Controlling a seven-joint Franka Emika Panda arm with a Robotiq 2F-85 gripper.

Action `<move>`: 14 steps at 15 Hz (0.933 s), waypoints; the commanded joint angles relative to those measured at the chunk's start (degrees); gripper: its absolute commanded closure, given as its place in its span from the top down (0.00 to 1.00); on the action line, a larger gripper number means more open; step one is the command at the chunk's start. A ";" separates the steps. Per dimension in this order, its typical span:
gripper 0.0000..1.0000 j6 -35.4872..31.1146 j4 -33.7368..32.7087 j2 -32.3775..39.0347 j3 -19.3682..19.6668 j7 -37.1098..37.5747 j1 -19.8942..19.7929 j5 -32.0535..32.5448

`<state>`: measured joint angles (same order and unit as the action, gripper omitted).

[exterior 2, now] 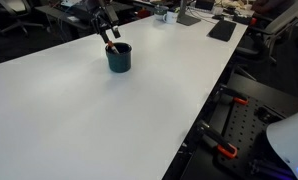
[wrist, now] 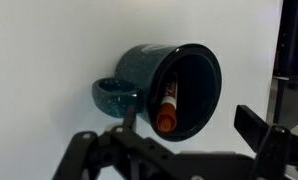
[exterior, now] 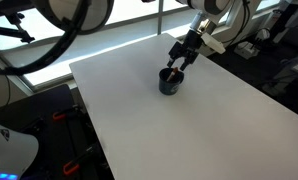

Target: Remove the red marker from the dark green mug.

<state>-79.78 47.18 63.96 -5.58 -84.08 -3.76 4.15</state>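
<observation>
**A:** Claw (wrist: 189,135) first: spread or closed?

**B:** Spread. In the wrist view its fingers (wrist: 254,125) stand wide apart, one on each side of the mug's mouth, and nothing is pinched between them.

**A:** And the red marker?

**B:** The red marker (wrist: 168,100) is inside the dark green mug (wrist: 154,70). It leans against the inner wall with its end up near the rim. In an exterior view a little red shows at the rim (exterior 2: 112,46), just under the claw.

**A:** Is the claw touching it?

**B:** I cannot tell from the exterior views, because it is too small there. The wrist view suggests not, since there is a gap on both sides of the marker.

**A:** How does the mug sit?

**B:** It is upright on the white bench (exterior: 189,130), with its handle (wrist: 111,95) out to one side and nothing just beside it. In both exterior views the claw hangs directly above the opening, close to the rim.

**A:** So how far along is the task?

**B:** I'd say early to middle. The approach looks finished, as the claw is lined up over the marker. The rest remains: closing on the marker, drawing it up clear of the rim, and setting it down on the bench. Nothing has left the mug yet.
</observation>
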 commanded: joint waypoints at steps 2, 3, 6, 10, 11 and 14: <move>1.00 0.22 -0.04 0.14 0.00 -0.02 0.00 0.00; 1.00 0.24 -0.05 0.15 0.00 -0.02 0.01 0.00; 0.94 0.30 -0.06 0.26 0.07 0.15 0.02 0.04; 0.49 0.15 0.04 0.31 0.14 0.21 0.06 0.17; 0.41 0.18 0.03 0.37 0.16 0.31 0.03 0.14; 0.17 0.20 0.05 0.44 0.17 0.49 -0.11 0.02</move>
<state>-79.63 47.17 64.61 -5.55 -84.07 -3.90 4.15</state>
